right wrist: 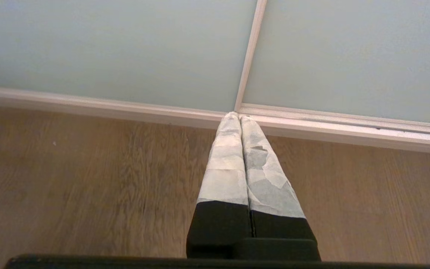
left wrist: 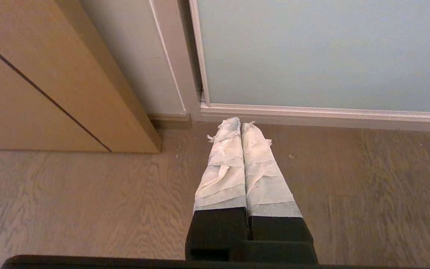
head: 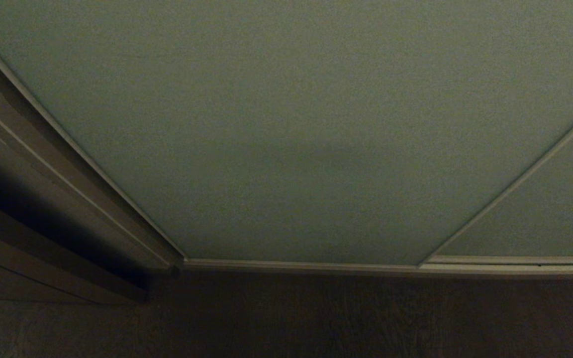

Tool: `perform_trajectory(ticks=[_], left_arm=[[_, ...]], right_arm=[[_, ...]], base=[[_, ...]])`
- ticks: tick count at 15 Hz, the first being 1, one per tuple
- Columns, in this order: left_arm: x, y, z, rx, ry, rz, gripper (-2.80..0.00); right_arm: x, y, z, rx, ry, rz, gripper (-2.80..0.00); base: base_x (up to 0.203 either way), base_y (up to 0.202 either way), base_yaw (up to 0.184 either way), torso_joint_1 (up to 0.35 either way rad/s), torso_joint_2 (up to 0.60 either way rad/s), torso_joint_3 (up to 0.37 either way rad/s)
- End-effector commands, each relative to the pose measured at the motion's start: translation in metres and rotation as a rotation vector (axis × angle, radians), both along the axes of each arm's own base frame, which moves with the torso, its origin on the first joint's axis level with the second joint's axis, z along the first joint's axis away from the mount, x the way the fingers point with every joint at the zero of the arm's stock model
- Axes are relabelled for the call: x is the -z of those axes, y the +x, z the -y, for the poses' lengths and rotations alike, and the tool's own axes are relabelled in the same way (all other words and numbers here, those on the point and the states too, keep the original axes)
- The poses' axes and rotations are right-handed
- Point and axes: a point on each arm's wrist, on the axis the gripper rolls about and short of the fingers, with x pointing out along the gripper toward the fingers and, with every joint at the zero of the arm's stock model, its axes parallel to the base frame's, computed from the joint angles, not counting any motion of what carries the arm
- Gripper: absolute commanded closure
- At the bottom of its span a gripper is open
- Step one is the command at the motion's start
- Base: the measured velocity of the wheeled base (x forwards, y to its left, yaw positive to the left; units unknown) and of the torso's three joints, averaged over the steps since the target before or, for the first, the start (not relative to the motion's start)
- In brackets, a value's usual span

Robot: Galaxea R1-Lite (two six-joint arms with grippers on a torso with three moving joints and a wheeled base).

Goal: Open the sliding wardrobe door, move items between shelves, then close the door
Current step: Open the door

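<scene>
- Far left: brown wooden panelling [left wrist: 43,86] stands on the wood floor [head: 366,318], next to a pale wall strip [left wrist: 136,63] that meets the wardrobe frame.
- Left gripper [left wrist: 240,125]: tape-wrapped fingers pressed together, holding nothing, hanging over the floor near the door's lower left corner; not in the head view.
- Centre: sliding wardrobe door [head: 286,129], pale grey-green panel, fills most of the head view; fully closed, left edge against the frame, off-white bottom rail [head: 296,266] along the floor.
- Shelves and plush items not visible, hidden behind the closed door.
- Right gripper [right wrist: 239,116]: wrapped fingers closed flat against each other, empty, pointing at the floor just before the vertical seam [right wrist: 250,52] between the two panels; not in the head view.
- Far right: second door panel [head: 545,219], same colour, sits beside the first, slim frame edge between them.
</scene>
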Motion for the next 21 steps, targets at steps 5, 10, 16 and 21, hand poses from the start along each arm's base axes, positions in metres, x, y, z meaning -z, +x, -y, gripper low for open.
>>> perform_trajectory(ticks=[5, 10, 16, 21], left_arm=[[-0.0001, 0.0001, 0.0000, -0.002, 0.000, -0.001, 0.00], [-0.0001, 0.0001, 0.0000, -0.001, 0.000, -0.001, 0.00], [-0.0001, 0.0001, 0.0000, -0.002, 0.000, -0.001, 0.00], [-0.0002, 0.0001, 0.0000, -0.001, 0.006, 0.000, 0.00]], right_arm=[[0.0016, -0.0004, 0.0000, -0.001, 0.008, 0.001, 0.00], [0.0016, -0.0004, 0.0000, -0.001, 0.008, 0.001, 0.00], [0.0016, -0.0004, 0.0000, -0.001, 0.008, 0.001, 0.00], [0.0016, -0.0004, 0.0000, -0.001, 0.008, 0.001, 0.00]], base=[[0.000, 0.000, 0.000, 0.000, 0.00, 0.000], [0.000, 0.000, 0.000, 0.000, 0.00, 0.000], [0.000, 0.000, 0.000, 0.000, 0.00, 0.000], [0.000, 0.000, 0.000, 0.000, 0.00, 0.000]])
